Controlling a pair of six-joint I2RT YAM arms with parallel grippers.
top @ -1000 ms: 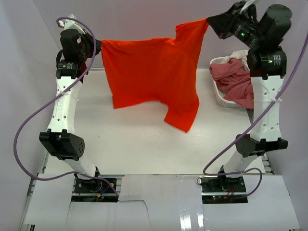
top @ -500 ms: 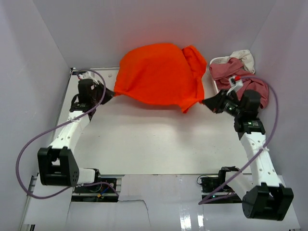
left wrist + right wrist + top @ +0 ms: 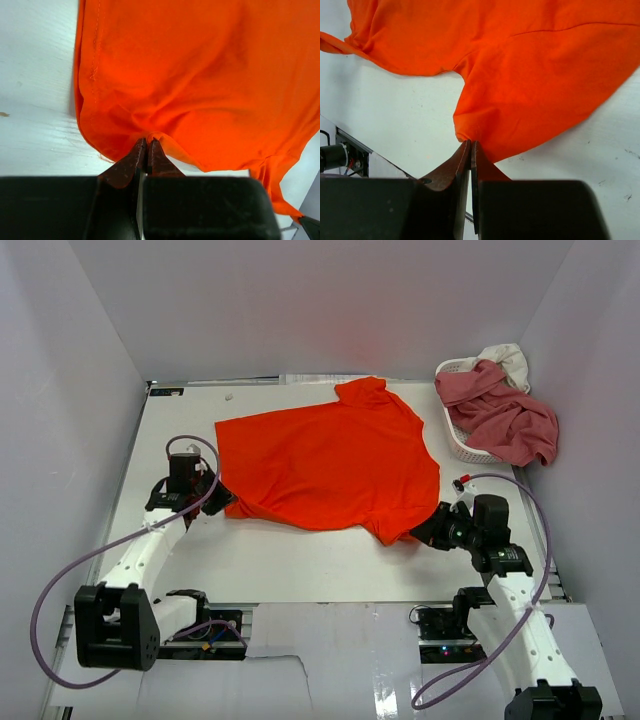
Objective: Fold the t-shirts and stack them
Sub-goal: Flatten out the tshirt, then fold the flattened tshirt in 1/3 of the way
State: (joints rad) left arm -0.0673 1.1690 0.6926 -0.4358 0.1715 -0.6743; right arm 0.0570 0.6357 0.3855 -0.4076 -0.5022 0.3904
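Note:
The orange-red t-shirt (image 3: 330,460) is being laid flat on the white table, one sleeve toward the back. My left gripper (image 3: 222,502) is shut on the shirt's near-left edge, a little above the table; the left wrist view shows its jaws (image 3: 148,142) pinching a fold of orange cloth (image 3: 200,85). My right gripper (image 3: 420,533) is shut on the near-right sleeve end; the right wrist view shows its jaws (image 3: 470,144) closed on that cloth (image 3: 530,90). A rose-pink shirt (image 3: 500,420) and a cream-white one (image 3: 507,357) lie in the basket.
A white perforated basket (image 3: 455,435) stands at the back right against the wall. White walls enclose the table on three sides. The table's front edge (image 3: 330,600) runs just before both arm bases.
Both arms have come down and toward the front, from holding the shirt high in the air to laying it flat on the table. Both grippers still hold it.

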